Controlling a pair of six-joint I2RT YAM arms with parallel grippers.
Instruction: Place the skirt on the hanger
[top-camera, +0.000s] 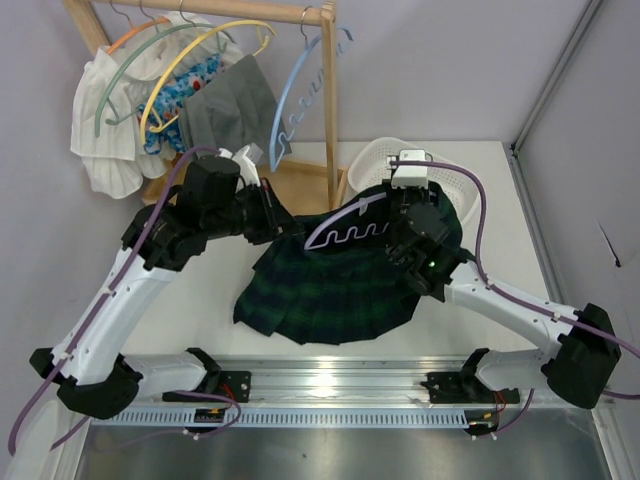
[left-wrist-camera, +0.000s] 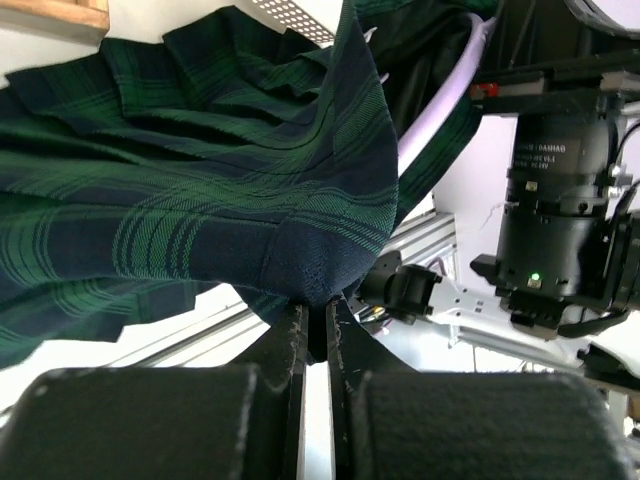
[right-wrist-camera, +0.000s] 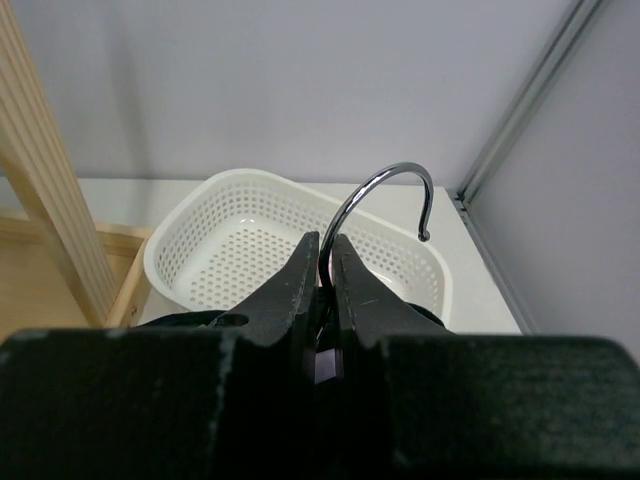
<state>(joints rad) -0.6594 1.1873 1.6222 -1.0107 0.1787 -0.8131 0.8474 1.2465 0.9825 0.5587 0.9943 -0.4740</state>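
Observation:
The green and navy plaid skirt (top-camera: 335, 290) hangs in the air over mid table. The lavender hanger (top-camera: 350, 230) with the wavy bar lies across the skirt's top. My left gripper (top-camera: 283, 222) is shut on the skirt's waistband edge (left-wrist-camera: 310, 270) and holds it up. My right gripper (top-camera: 405, 240) is shut on the hanger at the base of its metal hook (right-wrist-camera: 385, 195). In the left wrist view the hanger's arm (left-wrist-camera: 435, 115) passes under a fold of the skirt.
A white perforated basket (top-camera: 440, 178) stands behind the skirt, also in the right wrist view (right-wrist-camera: 250, 240). A wooden rack (top-camera: 325, 90) at the back left carries a blue hanger (top-camera: 300, 100), a yellow hanger (top-camera: 190, 70), a grey garment (top-camera: 230, 105) and a white one (top-camera: 105, 120).

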